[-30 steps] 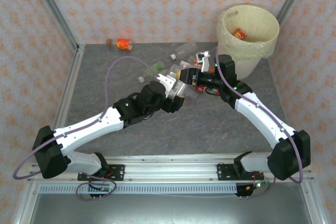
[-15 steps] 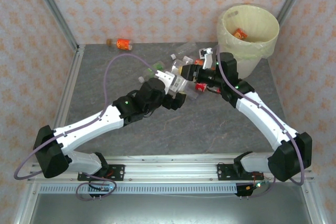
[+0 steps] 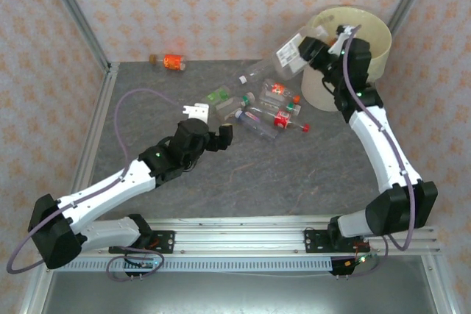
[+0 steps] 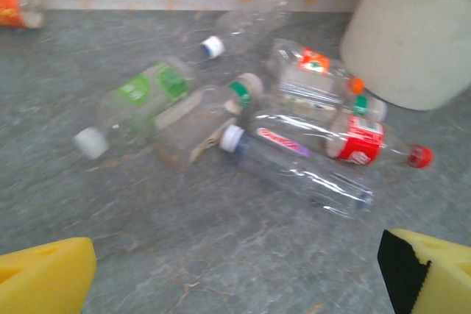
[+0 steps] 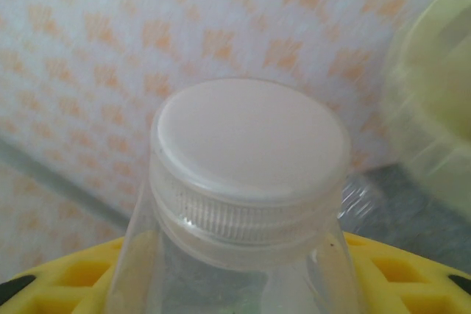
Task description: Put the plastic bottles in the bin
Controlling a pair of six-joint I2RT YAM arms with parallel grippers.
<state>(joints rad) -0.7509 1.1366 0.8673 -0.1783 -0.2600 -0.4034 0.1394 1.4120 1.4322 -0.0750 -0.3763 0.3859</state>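
Observation:
My right gripper [image 3: 307, 49] is shut on a clear plastic bottle [image 3: 289, 54] with a white cap [image 5: 250, 134], held in the air against the left rim of the bin [image 3: 372, 26]. Its yellow pads [image 5: 416, 273] press the bottle's shoulders. The cream bin's wall [image 4: 416, 31] rises at the back right. Several plastic bottles lie in a pile left of it: a green-labelled one [image 3: 218, 97] [image 4: 140, 95], a red-labelled one [image 3: 283, 119] [image 4: 359, 140], and a blue-capped clear one [image 4: 302, 167]. My left gripper [image 3: 212, 123] [image 4: 235, 277] hovers open just short of the pile, holding nothing.
An orange-labelled bottle [image 3: 173, 62] [image 4: 13, 4] lies alone by the back wall on the left. Patterned walls and metal corner posts [image 3: 73, 12] close the table on three sides. Bare grey table [image 3: 280, 174] lies between the arms.
My left gripper has opened wide and drawn back from the pile. My right arm has swung up and right with the clear bottle, from the pile to the bin's rim.

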